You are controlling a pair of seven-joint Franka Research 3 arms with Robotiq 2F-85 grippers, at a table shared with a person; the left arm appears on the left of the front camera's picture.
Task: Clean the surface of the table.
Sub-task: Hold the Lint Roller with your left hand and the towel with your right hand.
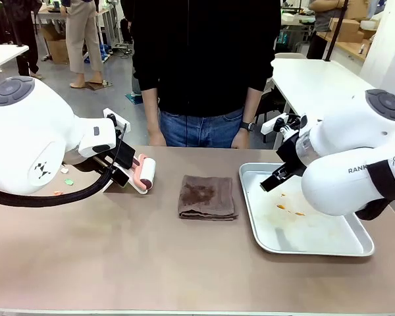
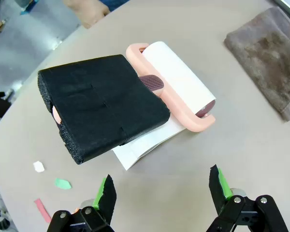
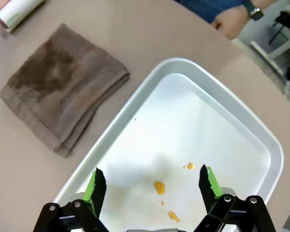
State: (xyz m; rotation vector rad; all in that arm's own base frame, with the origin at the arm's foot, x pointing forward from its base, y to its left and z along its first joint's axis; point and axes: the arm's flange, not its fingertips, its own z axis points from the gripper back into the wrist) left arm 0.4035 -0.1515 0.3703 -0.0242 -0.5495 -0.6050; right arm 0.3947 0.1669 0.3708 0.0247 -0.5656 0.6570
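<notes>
Table, brownish-tan, spans my front view, with a folded cloth at centre between lint roller and tray. Left wrist: left gripper, fingers apart, hangs beside the roller, likely for the paper scraps nearby. Right wrist: right gripper, also apart and empty, hovers over the stained tray.
</notes>
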